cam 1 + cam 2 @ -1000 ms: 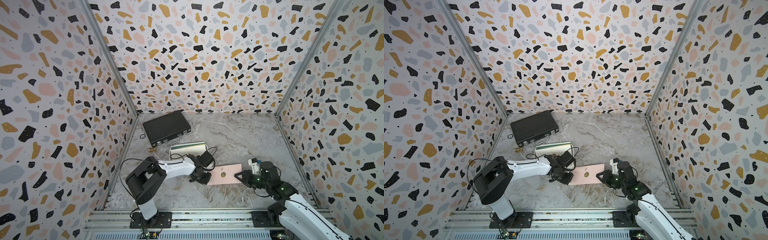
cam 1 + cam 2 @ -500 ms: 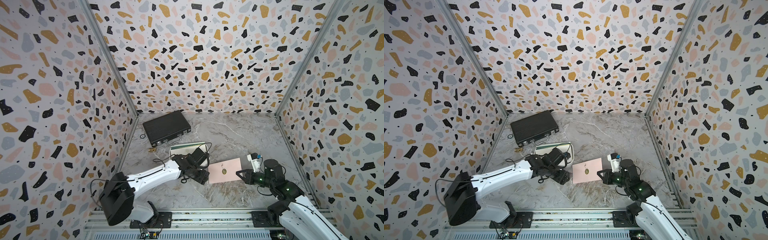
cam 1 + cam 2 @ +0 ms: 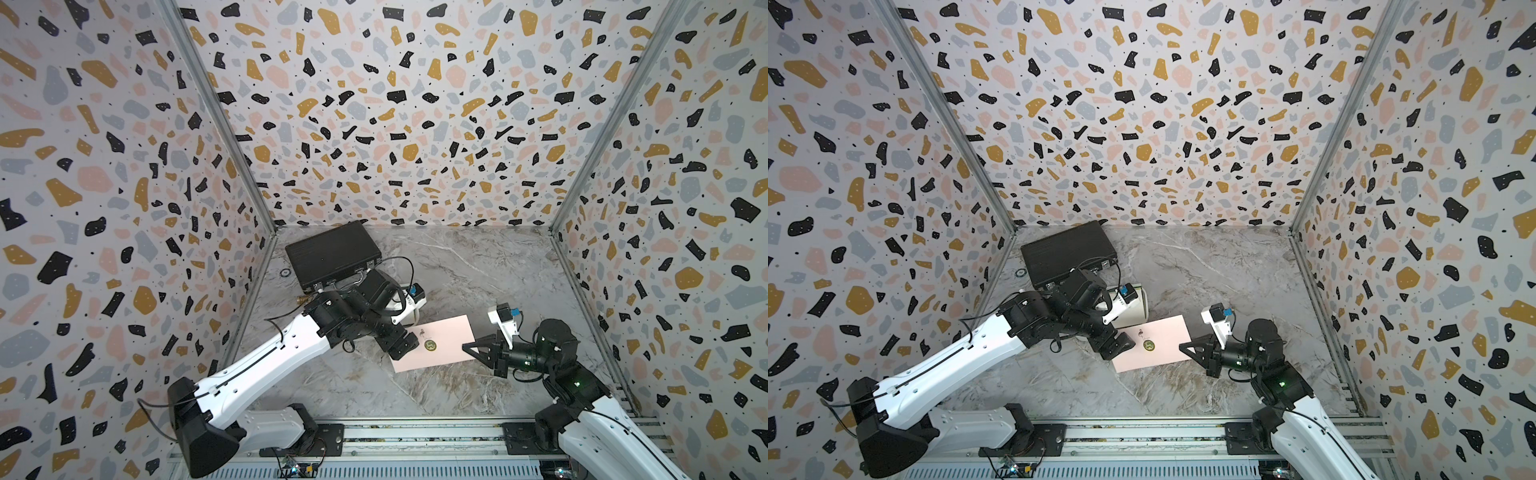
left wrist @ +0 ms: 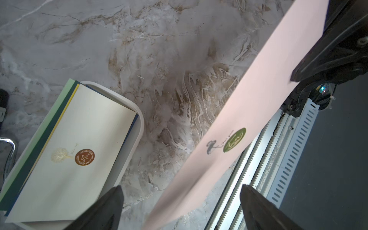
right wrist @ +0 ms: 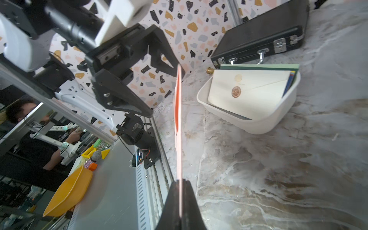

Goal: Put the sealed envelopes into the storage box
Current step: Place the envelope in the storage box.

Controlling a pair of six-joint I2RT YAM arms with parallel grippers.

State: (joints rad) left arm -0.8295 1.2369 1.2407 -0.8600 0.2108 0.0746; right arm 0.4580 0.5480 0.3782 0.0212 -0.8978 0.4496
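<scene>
Beside the shallow white plastic box (image 4: 139, 119), right gripper (image 3: 468, 347) pinches the flat pink paper envelope (image 3: 442, 337) for delivery; left gripper (image 4: 180, 189) gapes.

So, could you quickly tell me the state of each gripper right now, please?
Left gripper: open, holding nothing.
Right gripper: closed on the edge of the pink envelope.

Briefcase (image 3: 332, 253) back left, storage box (image 5: 258, 123) just before it, envelopes (image 5: 249, 93) inside, single envelope (image 3: 440, 345) front-right of box.
</scene>
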